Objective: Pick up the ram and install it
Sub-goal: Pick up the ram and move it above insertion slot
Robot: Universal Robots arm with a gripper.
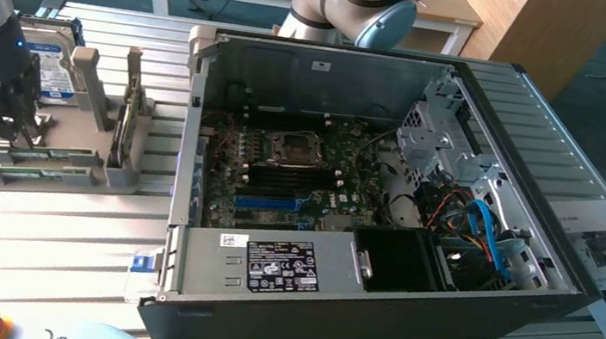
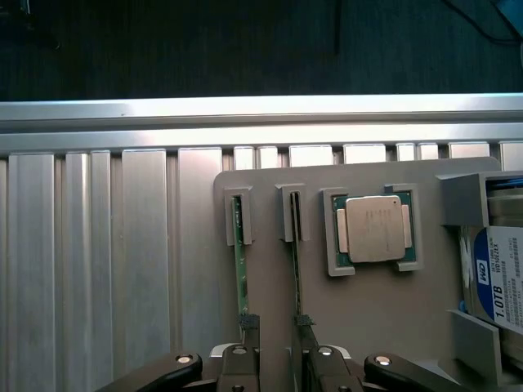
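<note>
We see the gripper (image 2: 276, 325) lowered over a matte grey holder block (image 2: 270, 204) that sits on a table of ribbed aluminium slats (image 2: 98, 269). Its two slim dark fingers (image 2: 249, 323) stand apart with a bare gap between them and pinch nothing. In the wrist view the ram (image 2: 239, 273), a long, thin green board seen edge-on, stands in a narrow slot of the holder. A second ram stick (image 2: 295, 273), darker along its edge, stands in the neighbouring slot, parallel to the first and nearer the processor. Each fingertip lines up with the middle of one stick, but we cannot tell whether either one touches. Beside the second stick, a square processor chip (image 2: 376, 231) with a dull silver lid on a green rim lies flat in its own shallow pocket. Past it, a boxy hard drive (image 2: 500, 282) with a blue and white label stands in the holder's end bay. In the exterior view the holder lies at the exterior view's left of an open black computer case (image 1: 376, 330). The case lies on its side, with its dark motherboard (image 1: 278, 179) facing up and a silver power supply (image 1: 268, 265) along its near wall.
</note>
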